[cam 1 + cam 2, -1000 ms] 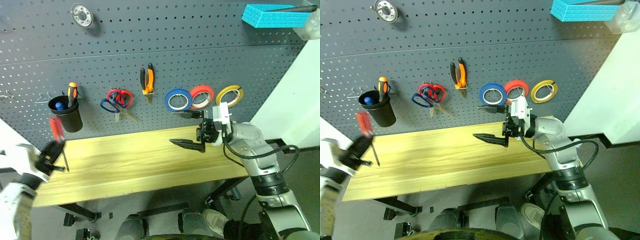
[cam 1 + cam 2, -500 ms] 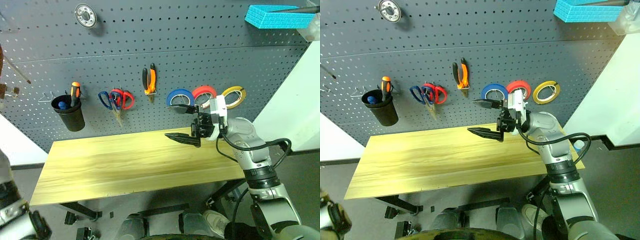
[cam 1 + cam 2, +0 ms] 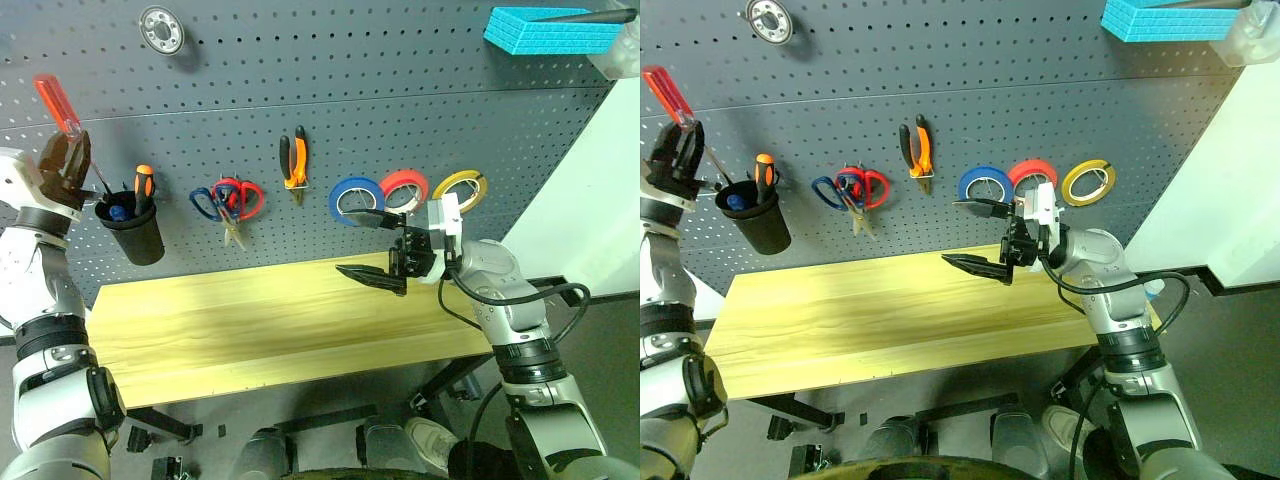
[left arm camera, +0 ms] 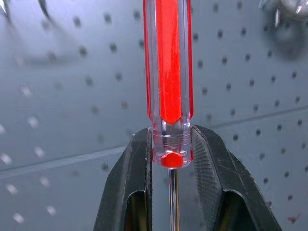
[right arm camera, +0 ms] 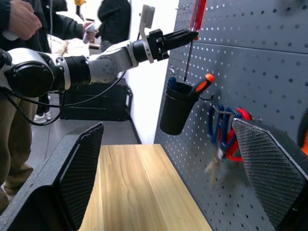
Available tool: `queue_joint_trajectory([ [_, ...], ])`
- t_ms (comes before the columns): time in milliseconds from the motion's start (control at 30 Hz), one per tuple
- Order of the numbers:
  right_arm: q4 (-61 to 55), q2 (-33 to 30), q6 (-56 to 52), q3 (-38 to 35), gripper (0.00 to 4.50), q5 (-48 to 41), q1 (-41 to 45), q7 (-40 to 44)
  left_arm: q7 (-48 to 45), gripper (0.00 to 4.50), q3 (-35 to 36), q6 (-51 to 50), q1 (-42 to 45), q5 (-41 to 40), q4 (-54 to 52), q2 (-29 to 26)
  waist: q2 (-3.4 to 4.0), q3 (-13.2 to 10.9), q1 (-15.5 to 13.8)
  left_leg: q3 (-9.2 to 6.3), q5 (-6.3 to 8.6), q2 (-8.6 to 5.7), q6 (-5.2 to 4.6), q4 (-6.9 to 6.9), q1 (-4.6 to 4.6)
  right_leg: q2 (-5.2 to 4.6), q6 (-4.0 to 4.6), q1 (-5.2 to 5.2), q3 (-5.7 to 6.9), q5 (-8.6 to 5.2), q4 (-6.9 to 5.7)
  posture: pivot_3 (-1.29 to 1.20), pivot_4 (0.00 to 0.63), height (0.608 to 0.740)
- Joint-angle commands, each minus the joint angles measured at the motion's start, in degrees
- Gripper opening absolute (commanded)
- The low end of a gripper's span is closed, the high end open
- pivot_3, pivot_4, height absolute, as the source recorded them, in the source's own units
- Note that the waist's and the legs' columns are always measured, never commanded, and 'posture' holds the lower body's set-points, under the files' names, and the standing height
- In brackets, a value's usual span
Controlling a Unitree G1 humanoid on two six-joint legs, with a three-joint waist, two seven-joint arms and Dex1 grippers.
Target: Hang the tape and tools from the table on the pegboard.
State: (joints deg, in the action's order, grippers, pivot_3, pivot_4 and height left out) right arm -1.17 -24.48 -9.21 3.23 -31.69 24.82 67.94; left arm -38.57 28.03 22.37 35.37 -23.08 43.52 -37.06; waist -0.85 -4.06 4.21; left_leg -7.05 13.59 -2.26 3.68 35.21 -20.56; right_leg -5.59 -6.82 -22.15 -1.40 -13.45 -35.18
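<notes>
One dark grey pegboard carries yellow tape, pliers and scissors above the bare table. Right gripper gapes, empty; left gripper clamps the red-handled screwdriver near the black cup.

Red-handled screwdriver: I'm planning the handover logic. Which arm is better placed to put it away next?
Left. Its pincer is shut on the red-handled screwdriver, with the shaft angled toward the black cup on the pegboard. The right pincer hangs open and empty by the tape rolls.
</notes>
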Motion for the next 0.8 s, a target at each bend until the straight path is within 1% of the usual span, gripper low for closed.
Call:
queue_joint_trajectory([
  [33,-2.39,-0.85,0.63,-1.51,4.50,-0.19,0.24,-0.26,-1.69,0.80,-0.05,1.68,1.88,-0.51,2.37,0.04,0.00,0.00,0.26,0.00,0.00,0.00,0.00,0.00,0.00,0.00,-0.02,0.00,0.00,-0.01,0.00,-0.13,0.000,0.739],
  [67,-2.38,-0.93,0.64,-1.49,4.50,-0.18,0.22,-0.27,-2.35,0.80,0.04,1.20,1.95,-1.05,2.95,0.21,0.00,0.00,0.42,0.00,0.00,0.01,0.00,-0.01,0.01,0.00,-0.06,-0.01,0.00,-0.04,-0.02,-0.13,0.000,0.739],
  [100,-2.37,-1.01,0.65,-1.49,4.50,-0.18,0.21,-0.28,-2.63,1.53,0.18,1.01,1.97,-1.38,3.29,0.37,0.00,0.00,0.57,0.00,0.00,0.01,0.00,-0.02,0.02,0.00,-0.09,-0.01,0.00,-0.05,-0.03,-0.13,0.000,0.739],
  [133,-2.26,-1.10,0.68,-1.50,4.50,-0.17,0.26,-0.25,-2.93,1.79,0.38,0.68,1.97,-1.82,3.35,0.61,0.00,0.00,0.63,0.00,0.00,0.01,0.00,-0.01,0.02,0.00,-0.08,-0.02,0.00,-0.05,-0.05,-0.13,0.000,0.739],
  [300,-1.77,-1.29,0.84,-1.36,4.50,-0.06,0.57,0.06,-1.00,3.49,0.65,2.29,0.52,-1.00,2.56,0.69,0.00,0.00,1.39,-0.02,0.00,0.02,0.00,0.00,0.01,-0.01,-0.09,-0.01,0.00,-0.05,-0.05,-0.12,0.000,0.739],
  [333,-1.68,-1.27,0.87,-1.33,4.50,-0.05,0.69,0.11,-0.64,3.73,1.06,2.33,0.00,-1.28,2.22,0.51,0.00,0.00,1.49,-0.02,0.00,0.02,0.00,-0.01,0.01,-0.01,-0.09,-0.01,0.00,-0.05,-0.05,-0.12,0.000,0.739],
  [400,-1.57,-1.25,0.88,-1.27,4.50,-0.02,0.83,0.17,-0.24,3.73,2.16,0.70,-0.93,-2.89,0.84,0.30,0.00,0.00,1.75,-0.02,0.00,0.02,0.00,-0.01,0.03,-0.01,-0.09,-0.01,0.00,-0.05,-0.06,-0.12,0.000,0.739],
  [533,-1.58,-1.56,0.84,-1.36,4.50,0.06,0.31,0.32,0.95,3.73,5.06,-3.77,-5.85,-6.44,-8.91,-1.17,0.00,0.00,2.12,-0.03,0.00,0.04,0.00,-0.03,0.02,-0.01,-0.08,-0.05,-0.02,-0.04,-0.08,-0.13,0.000,0.739],
  [600,-1.22,-2.05,1.02,-1.48,4.50,0.47,-0.48,0.34,1.89,3.73,6.99,-7.04,-9.30,-9.03,-16.81,-1.70,-0.01,0.00,2.11,-0.04,0.00,0.04,0.00,-0.03,0.00,-0.01,-0.07,-0.07,-0.02,-0.03,-0.08,-0.12,0.000,0.739],
  [667,-0.18,-2.67,1.64,-1.68,4.50,1.22,-1.36,0.63,2.44,3.73,8.03,-11.47,-14.51,-11.29,-26.63,-2.06,-0.03,0.01,2.07,-0.04,0.01,0.05,0.00,-0.03,-0.02,-0.01,0.04,-0.08,-0.02,0.03,-0.07,-0.11,0.000,0.739],
  [733,1.82,-3.22,2.91,-2.05,4.50,2.30,-2.14,1.04,2.04,3.73,8.45,-16.31,-21.22,-14.18,-37.04,-1.98,-0.02,0.01,1.88,-0.04,0.02,0.06,0.02,-0.03,-0.02,-0.02,0.07,-0.07,-0.03,0.04,-0.07,-0.10,0.000,0.739],
  [800,4.26,-3.73,4.52,-2.44,4.50,3.60,-2.85,1.13,2.31,3.73,8.25,-19.44,-28.19,-14.88,-45.80,-1.33,0.02,0.00,1.49,0.01,0.06,0.05,0.03,-0.04,0.05,-0.03,0.11,-0.02,-0.07,0.02,-0.06,-0.08,0.000,0.739],
])
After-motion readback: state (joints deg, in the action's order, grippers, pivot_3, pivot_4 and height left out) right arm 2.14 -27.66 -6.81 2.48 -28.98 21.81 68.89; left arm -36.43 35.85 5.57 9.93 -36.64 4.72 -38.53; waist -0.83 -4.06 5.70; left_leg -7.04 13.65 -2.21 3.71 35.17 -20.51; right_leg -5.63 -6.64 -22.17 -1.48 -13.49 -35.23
